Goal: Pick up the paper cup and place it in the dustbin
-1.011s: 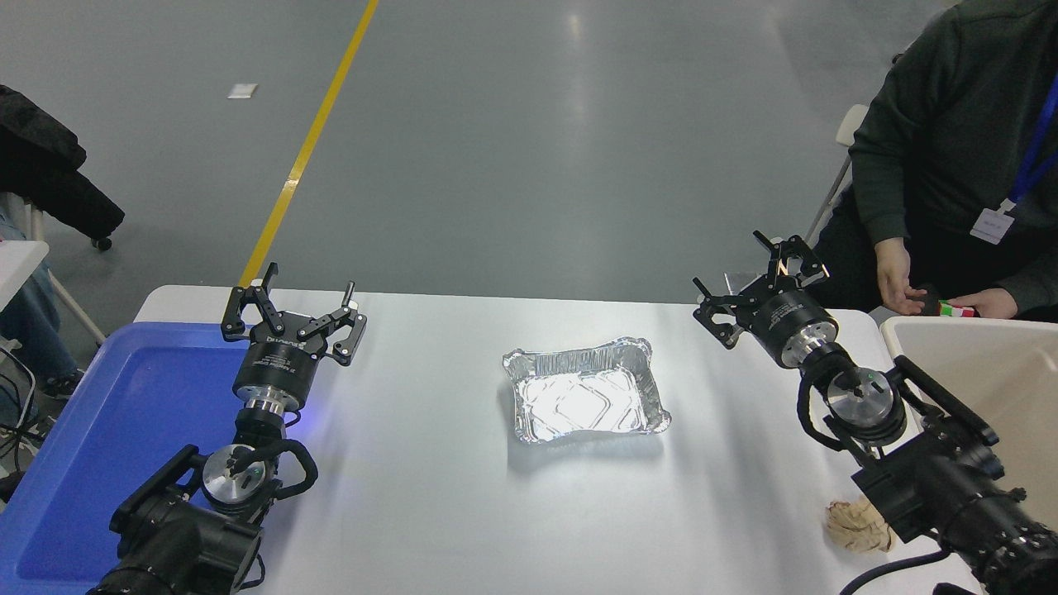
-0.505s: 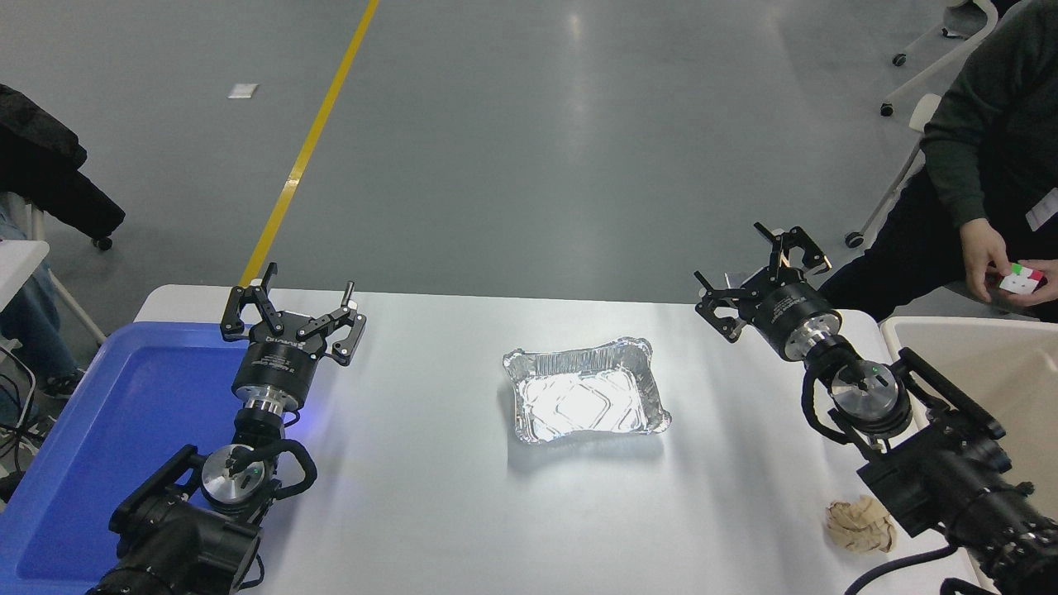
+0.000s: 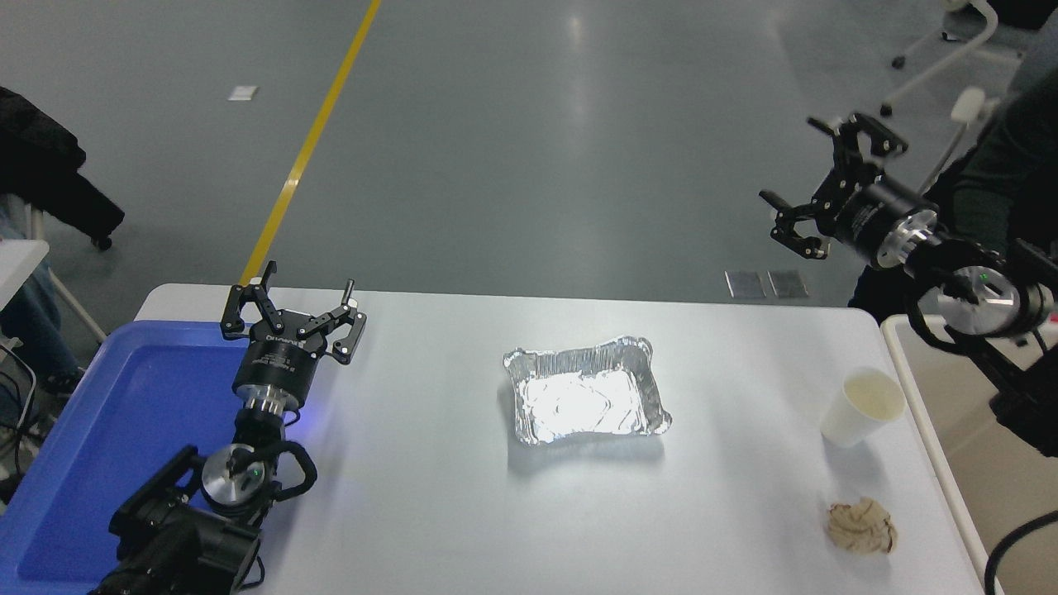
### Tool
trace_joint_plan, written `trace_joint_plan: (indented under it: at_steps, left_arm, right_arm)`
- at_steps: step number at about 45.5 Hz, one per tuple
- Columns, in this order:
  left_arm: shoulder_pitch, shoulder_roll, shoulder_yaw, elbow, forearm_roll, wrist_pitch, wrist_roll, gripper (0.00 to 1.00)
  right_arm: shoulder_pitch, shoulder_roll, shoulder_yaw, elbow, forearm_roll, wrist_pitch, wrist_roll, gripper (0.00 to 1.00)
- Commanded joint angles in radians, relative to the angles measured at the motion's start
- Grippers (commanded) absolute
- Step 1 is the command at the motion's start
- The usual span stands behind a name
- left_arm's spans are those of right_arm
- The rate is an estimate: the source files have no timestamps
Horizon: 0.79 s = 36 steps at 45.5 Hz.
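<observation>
The white paper cup (image 3: pixel 862 407) stands upright near the table's right edge, its cream inside showing. The cream-beige dustbin (image 3: pixel 926 430) stands just right of the table, only its left rim and part of its inside in view. My right gripper (image 3: pixel 818 186) is open and empty, raised high above and beyond the table's far right corner, well above the cup. My left gripper (image 3: pixel 291 311) is open and empty, parked at the lower left by the blue tray.
A silver foil tray (image 3: pixel 583 388) sits mid-table. A crumpled tan paper ball (image 3: pixel 862 526) lies at the front right, below the cup. A blue plastic tray (image 3: pixel 99 430) stands at the left. A person in dark clothes (image 3: pixel 1012 165) is behind my right arm.
My right arm has lifted up and to the right, away from the table, uncovering the paper cup. The person's hands with the small cube have gone from view.
</observation>
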Motion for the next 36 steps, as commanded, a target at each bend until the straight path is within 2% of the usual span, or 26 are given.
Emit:
trace_joint_plan:
  at_steps: [1, 13, 20, 27, 36]
  left_arm:
    - [0.000, 0.000, 0.000, 0.000, 0.000, 0.000, 0.000, 0.99]
    - [0.000, 0.000, 0.000, 0.000, 0.000, 0.000, 0.000, 0.99]
    - [0.000, 0.000, 0.000, 0.000, 0.000, 0.002, 0.000, 0.99]
    - [0.000, 0.000, 0.000, 0.000, 0.000, 0.000, 0.000, 0.99]
    - [0.000, 0.000, 0.000, 0.000, 0.000, 0.000, 0.000, 0.99]
  right_arm:
    - [0.353, -0.144, -0.454, 0.075, -0.007, 0.009, 0.007, 1.00]
    - [0.664, -0.161, -0.834, 0.138, -0.027, 0.032, -0.001, 1.00]
    - [0.862, -0.161, -1.073, 0.201, -0.174, 0.085, 0.001, 1.00]
    - [1.028, -0.181, -1.285, 0.317, -0.379, 0.145, 0.010, 1.00]
    - [1.218, -0.194, -1.501, 0.439, -0.488, 0.276, 0.010, 1.00]
